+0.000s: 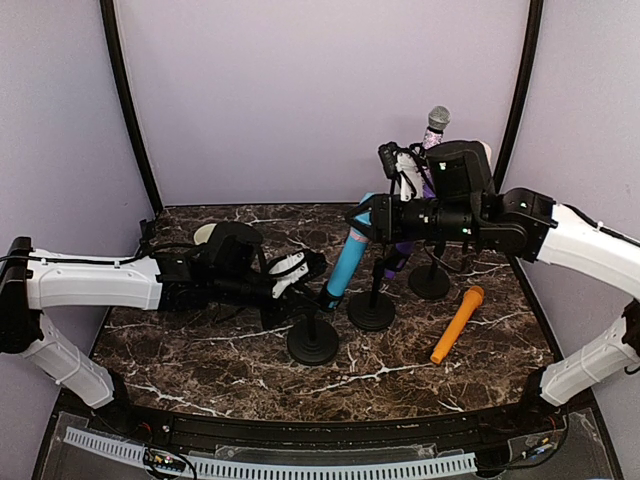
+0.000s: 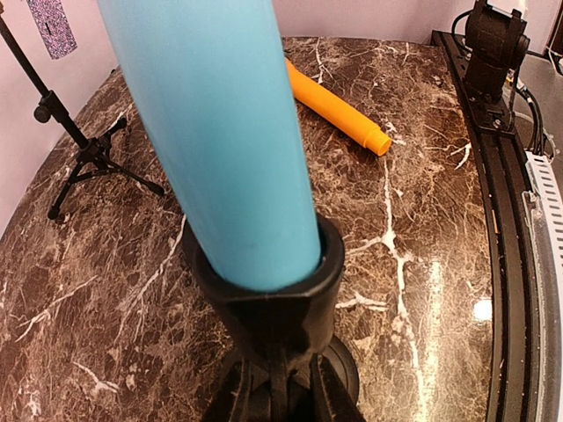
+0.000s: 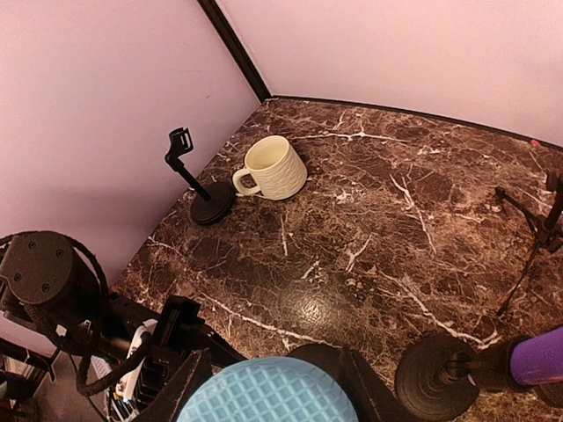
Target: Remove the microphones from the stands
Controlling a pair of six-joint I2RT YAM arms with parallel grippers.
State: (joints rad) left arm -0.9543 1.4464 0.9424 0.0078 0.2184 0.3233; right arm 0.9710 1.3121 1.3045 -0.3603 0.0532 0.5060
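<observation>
A light blue microphone leans up and to the right out of the black clip of a round-based stand. Its blue barrel fills the left wrist view, still seated in the clip. My left gripper is shut on the stand's post just under the clip. My right gripper comes in from the right and is shut on the microphone's upper end, one finger on each side of the mesh head. In the top view, this gripper sits over that end.
An orange microphone lies loose at the right front. A purple microphone sits in a second round stand. A glitter-headed one stands on a tripod behind. A cream cup and a small empty stand occupy the back left.
</observation>
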